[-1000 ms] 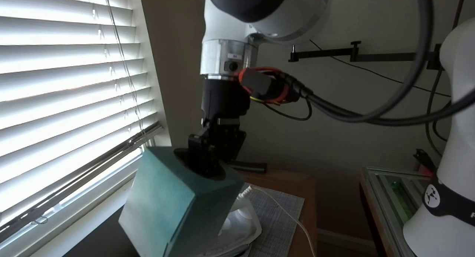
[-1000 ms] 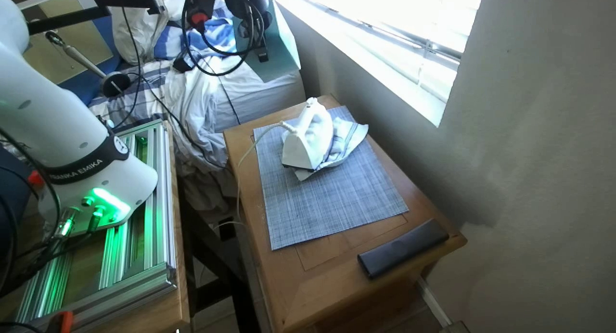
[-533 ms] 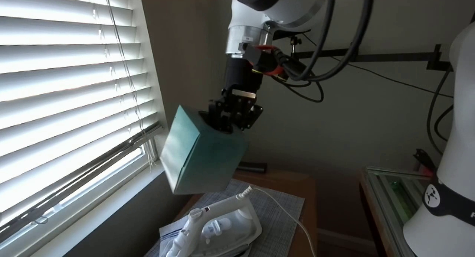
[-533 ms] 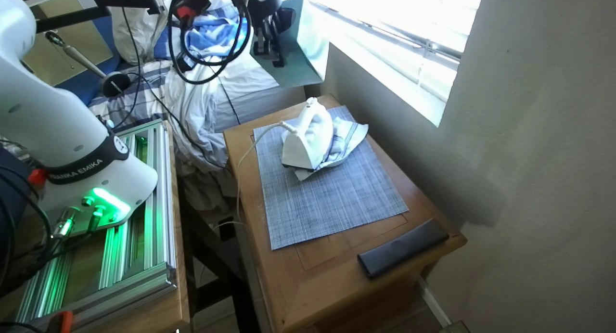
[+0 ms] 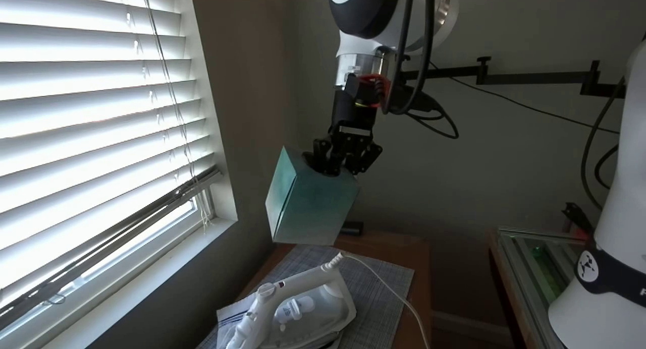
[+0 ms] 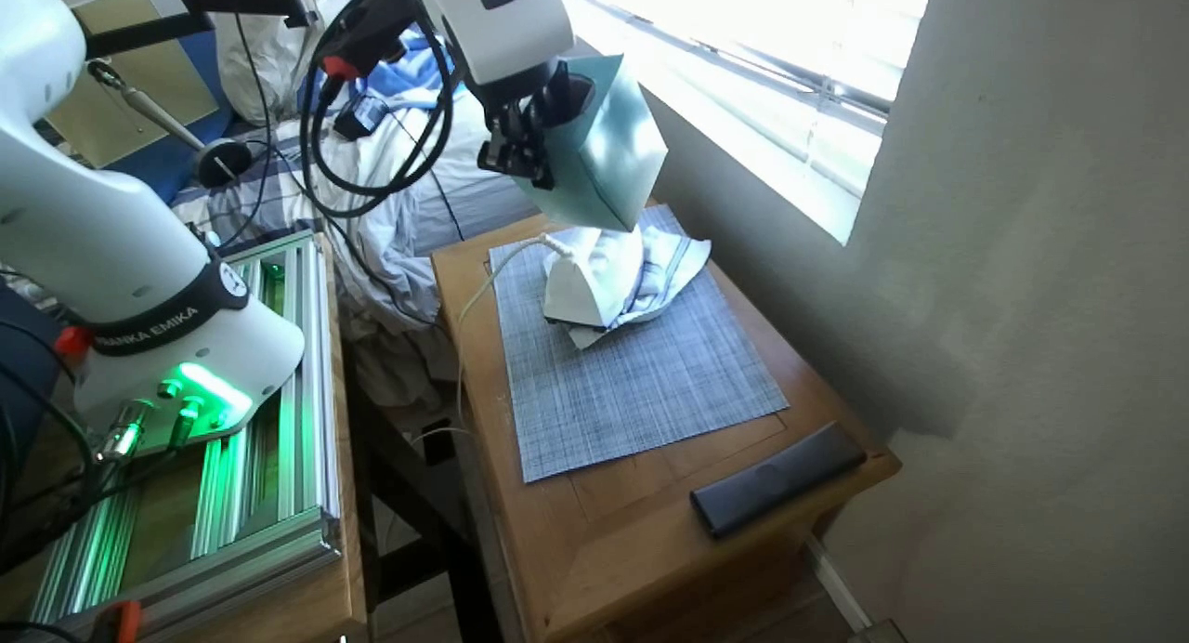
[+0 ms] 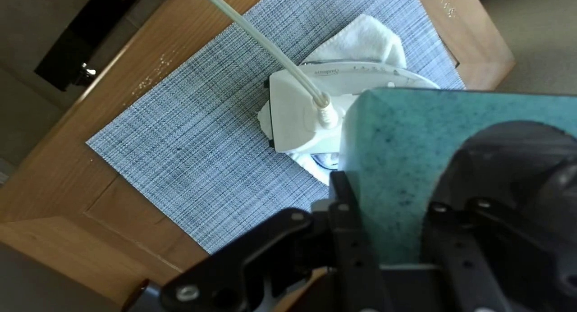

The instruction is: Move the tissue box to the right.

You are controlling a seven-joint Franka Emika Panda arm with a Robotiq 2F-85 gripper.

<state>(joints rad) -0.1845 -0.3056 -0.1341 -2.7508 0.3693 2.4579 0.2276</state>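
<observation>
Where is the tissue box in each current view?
In an exterior view: tissue box near the centre, tilted.
In an exterior view: tissue box in the upper middle.
In the wrist view: tissue box at right, cropped.
Shared landmark: white iron, below it in both exterior views, at its upper left in the wrist view.

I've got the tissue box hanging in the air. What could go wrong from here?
The teal cube-shaped cardboard tissue box hangs tilted, pinched by the black end effector at one side of its opening, so it might swing or slip.
In the wrist view the box partly hides the white plastic clothes iron, so lowering here could strike it.
The iron's thin pale cord runs loose and might catch a corner.
</observation>
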